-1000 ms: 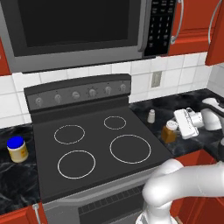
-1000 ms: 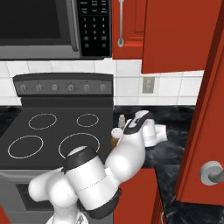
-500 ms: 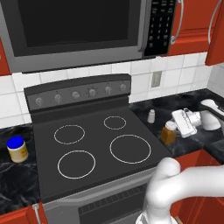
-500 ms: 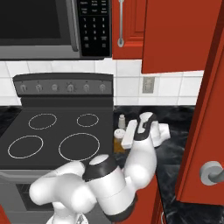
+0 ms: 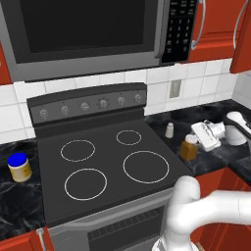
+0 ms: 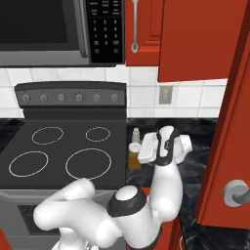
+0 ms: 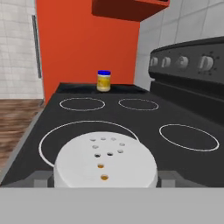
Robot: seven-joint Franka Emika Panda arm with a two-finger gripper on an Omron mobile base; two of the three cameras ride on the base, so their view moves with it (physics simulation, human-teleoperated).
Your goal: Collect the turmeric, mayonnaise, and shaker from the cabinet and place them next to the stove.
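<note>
The turmeric (image 5: 188, 148), an amber jar with a white holed lid (image 7: 105, 162), stands on the black counter just right of the stove (image 5: 108, 166). My gripper (image 5: 196, 142) reaches it from the right, lying nearly level, and its grey fingertips (image 7: 42, 177) press both sides of the lid, shut on it. From the other side, the gripper (image 6: 140, 154) covers part of the turmeric (image 6: 133, 159). The shaker (image 5: 169, 130) stands behind the jar, by the stove's edge. Left of the stove sits the blue-lidded mayonnaise (image 5: 19, 166), also far across the burners (image 7: 103, 81).
The cabinet door (image 6: 229, 97) hangs open at the right, its silver handle (image 6: 238, 191) well apart from my arm. A black microwave (image 5: 93, 34) hangs over the stove. Behind the burners rises the knob panel (image 5: 88, 105). The counter (image 6: 200, 146) runs right of the jar.
The hand has stayed almost still at the turmeric, sinking slightly. The arm's elbow has swung to the right and closer to the cameras.
</note>
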